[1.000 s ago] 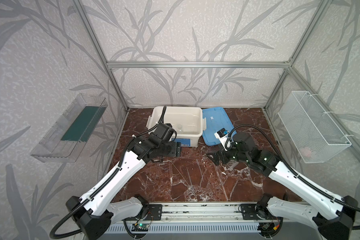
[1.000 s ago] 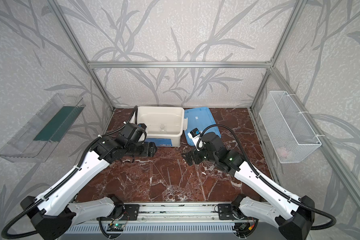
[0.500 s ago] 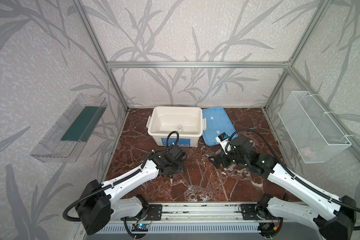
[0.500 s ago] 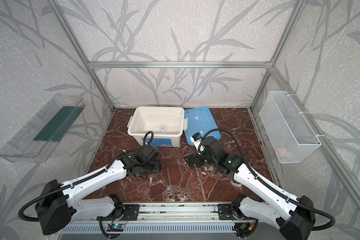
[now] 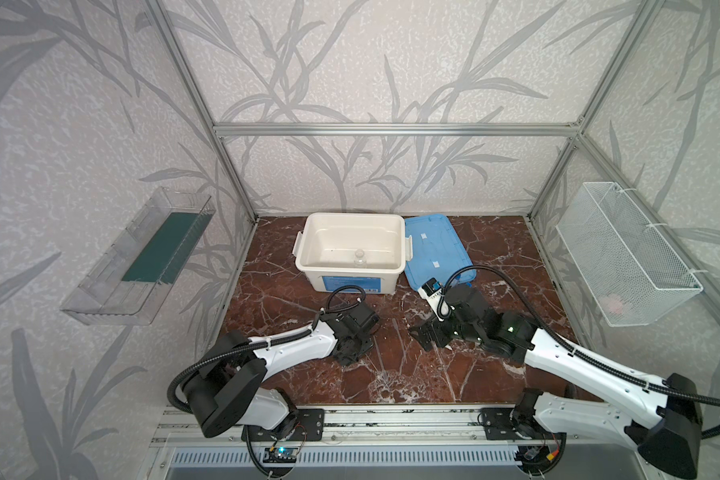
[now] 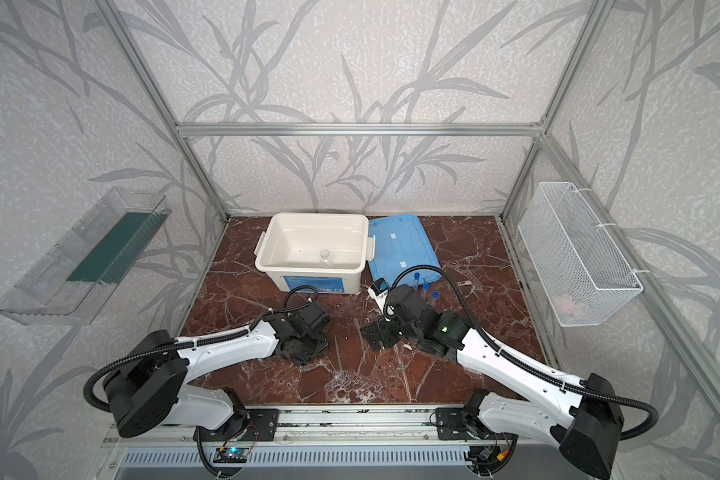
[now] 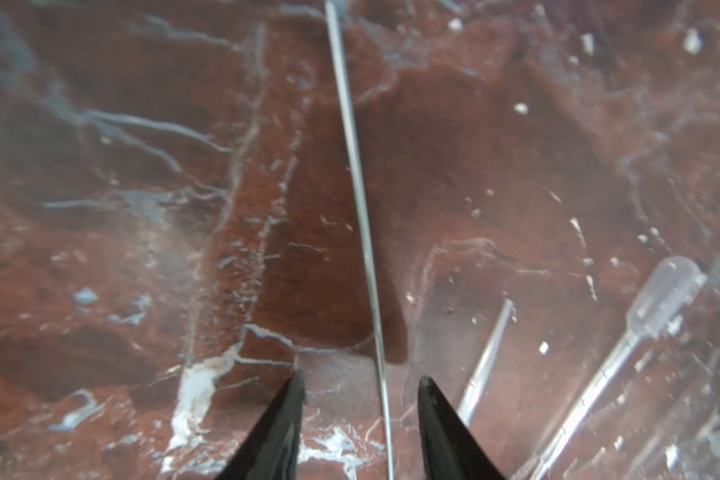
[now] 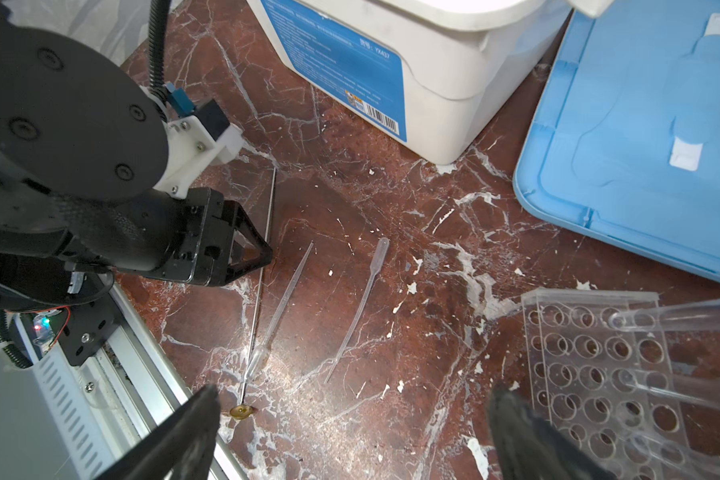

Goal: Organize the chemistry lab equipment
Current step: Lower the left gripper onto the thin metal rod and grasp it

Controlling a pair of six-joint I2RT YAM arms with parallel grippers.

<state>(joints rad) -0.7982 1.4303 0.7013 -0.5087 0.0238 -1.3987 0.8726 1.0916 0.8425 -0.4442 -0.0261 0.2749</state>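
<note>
Just in front of the white tub (image 5: 350,274), the left end effector (image 7: 360,380) is hanging low over the surface (image 5: 391,374) with its jaws open, straddling a thin metal rod (image 7: 356,187) that's lying flat, not squeezing it. Off the tub's front right corner the right end effector (image 8: 354,390) is hovering wide open, gripping nothing, right by the clear rack (image 8: 591,374) with blue-capped tubes (image 6: 425,286) poking out of it. Inside the tub a small jar (image 5: 360,259) is sitting on the bottom.

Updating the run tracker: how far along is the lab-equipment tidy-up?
Done: small jar sits in the white tub. In hand: nothing gripped; left gripper straddles a thin rod on the table, jaws apart. Left: two pipettes, rod, rack with tubes; right gripper open.
</note>
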